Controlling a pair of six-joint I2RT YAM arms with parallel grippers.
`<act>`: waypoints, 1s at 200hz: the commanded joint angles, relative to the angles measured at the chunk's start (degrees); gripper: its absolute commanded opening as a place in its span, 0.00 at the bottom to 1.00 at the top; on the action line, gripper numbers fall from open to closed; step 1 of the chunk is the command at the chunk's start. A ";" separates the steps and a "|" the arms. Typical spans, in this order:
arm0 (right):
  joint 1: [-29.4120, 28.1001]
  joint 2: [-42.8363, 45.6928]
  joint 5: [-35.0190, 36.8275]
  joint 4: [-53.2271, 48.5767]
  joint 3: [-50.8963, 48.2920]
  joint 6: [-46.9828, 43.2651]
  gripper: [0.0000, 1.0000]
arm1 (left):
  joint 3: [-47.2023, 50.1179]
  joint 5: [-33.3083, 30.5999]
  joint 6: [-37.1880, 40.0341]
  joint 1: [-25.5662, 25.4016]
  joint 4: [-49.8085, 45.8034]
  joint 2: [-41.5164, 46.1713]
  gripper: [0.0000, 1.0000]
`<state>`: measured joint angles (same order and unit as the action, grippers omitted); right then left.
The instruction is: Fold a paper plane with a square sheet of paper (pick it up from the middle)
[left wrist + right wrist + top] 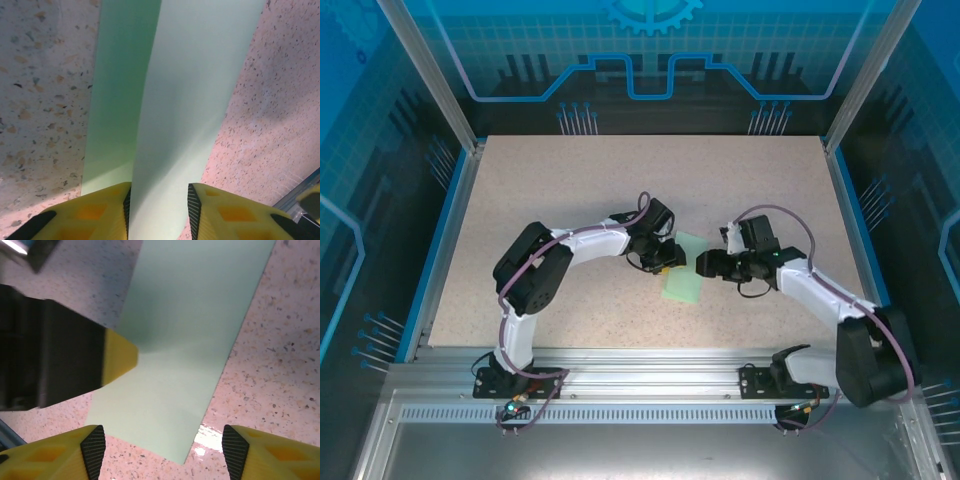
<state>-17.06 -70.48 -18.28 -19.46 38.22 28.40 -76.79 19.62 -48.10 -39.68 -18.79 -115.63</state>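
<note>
Paper: the square sheet of paper (684,284) lies at mid-table, between the two grippers and a little nearer the near edge than the far one.
Shape from above: it reads as an oblong, not a full square, with its long way running near to far and tilted slightly. Whether that comes from a fold or a lifted flap, I cannot tell from overhead.
Left gripper: the left gripper (665,264) comes in from the left and sits on the sheet's left side. In the left wrist view its yellow fingers (107,212) are drawn narrow on a raised band of paper, which runs straight away from them, with a flatter layer showing on the left.
Right gripper: the right gripper (706,266) reaches in from the right and stops just beside the sheet's right edge. In the right wrist view its fingers (93,447) stand wide apart and hold nothing.
Key relation: the sheet lies straight ahead of the right gripper's open gap, with one corner pointing back between the fingers. The left fingertip (120,357) presses on the paper beyond that corner.
Nearer arm: the left one, which has the paper, so the right would likely work the free right edge.
Surface: speckled table (570,195).
</note>
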 commanded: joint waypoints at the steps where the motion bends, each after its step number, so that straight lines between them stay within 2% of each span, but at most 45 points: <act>1: -0.96 3.80 3.19 -3.04 -0.87 -1.39 0.68 | -1.56 1.19 0.07 0.20 -0.94 -1.25 0.35; 43: -1.13 9.57 7.36 -4.62 -0.16 -3.98 0.68 | -1.55 1.43 -0.25 0.17 -0.45 -1.69 0.36; 71: -1.07 14.71 12.60 -3.42 -1.26 -4.06 0.71 | -1.63 1.48 -0.33 0.19 -0.23 -1.96 0.36; 87: -1.06 17.06 14.25 -2.03 -2.25 -3.93 0.74 | -1.77 1.50 -0.24 0.22 -0.37 -2.22 0.36; 99: -1.05 17.58 14.94 -2.41 -2.23 -2.87 0.83 | -2.12 1.78 -0.18 0.15 -0.37 -2.62 0.36; 113: -0.90 16.35 16.61 -3.69 -1.94 -0.10 0.87 | -2.35 1.83 -0.29 0.17 -0.37 -2.84 0.36; 159: -0.38 6.76 7.02 -5.31 1.20 -3.30 0.85 | -2.46 1.86 -0.25 0.21 -0.60 -3.00 0.36; 200: -1.43 3.09 4.56 -4.27 2.27 -5.68 0.80 | -1.93 1.71 -0.36 0.21 -0.20 -3.23 0.36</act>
<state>-17.39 -66.59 -10.41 -23.20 37.89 25.30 -77.67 20.01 -48.12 -39.68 -18.74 -117.60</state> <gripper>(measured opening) 0.814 0.360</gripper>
